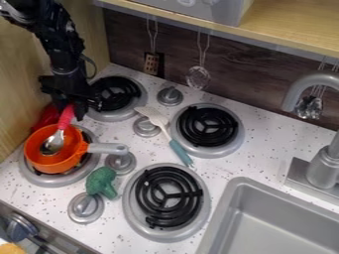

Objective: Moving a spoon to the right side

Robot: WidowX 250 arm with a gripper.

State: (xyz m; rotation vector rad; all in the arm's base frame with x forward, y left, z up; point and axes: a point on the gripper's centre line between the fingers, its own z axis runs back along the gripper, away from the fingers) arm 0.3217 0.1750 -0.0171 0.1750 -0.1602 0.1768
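In the upper left of the frame, the end effector point(69, 102) is clamped on the red handle of a spoon point(54, 142), whose metal bowl is down in the orange pan point(41, 161) on the left burner. Just behind the pan is a red item point(46, 117). Green toy broccoli point(100, 182) lies lower right of the pan on the counter point(124, 238). A teal-handled utensil point(179, 151) lies near the centre, beside a burner point(236, 144).
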